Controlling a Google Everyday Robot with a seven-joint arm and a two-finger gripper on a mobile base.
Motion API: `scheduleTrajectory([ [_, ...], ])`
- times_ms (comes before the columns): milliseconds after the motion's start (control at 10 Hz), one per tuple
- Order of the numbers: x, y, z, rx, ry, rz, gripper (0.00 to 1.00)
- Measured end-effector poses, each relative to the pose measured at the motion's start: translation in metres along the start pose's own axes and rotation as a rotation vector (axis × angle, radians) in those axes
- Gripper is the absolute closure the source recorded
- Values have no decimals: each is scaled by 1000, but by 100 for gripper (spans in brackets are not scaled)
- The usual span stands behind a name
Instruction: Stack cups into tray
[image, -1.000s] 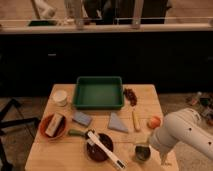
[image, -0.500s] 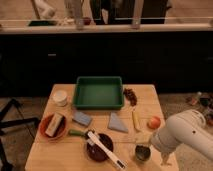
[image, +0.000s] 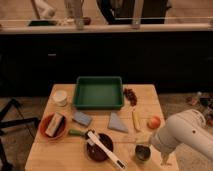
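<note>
The tray (image: 99, 93) sits at the back middle of the wooden counter (image: 45, 155), and its flat green bottom looks bare, so by my reading no cup has gone in yet and the task is at its first pick. Well in front of the tray and off to its right, near the counter's front edge, stands the dark grey cup (image: 142, 152), upright as far as can be seen. The gripper (image: 146, 146) is down at that cup, at the end of the white arm (image: 187, 132) that reaches in from the right of the tray; whether the jaws are spread, shut or clamped on the cup I cannot tell, since they can't be made out clearly in any view. The other cup (image: 60, 97), a pale one, stands just to the left of the tray, close to its left wall. In front of the tray lie a blue-grey sponge (image: 81, 118), a folded grey cloth (image: 117, 123) and a yellow stick-like piece (image: 135, 120); further forward is a dark bowl with a utensil (image: 100, 146), and front-left an orange-red bowl (image: 53, 126). The next move, as I judge it, calls for a firm hold on the grey cup, a lift clear of the dark bowl beside it, and a carry back over the tray's near wall.
</note>
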Motion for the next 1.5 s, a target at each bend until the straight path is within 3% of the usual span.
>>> scheduleTrajectory([
  [700,0,0,0,0,0,1,21],
  [1100,0,0,0,0,0,1,53],
  [1500,0,0,0,0,0,1,43],
])
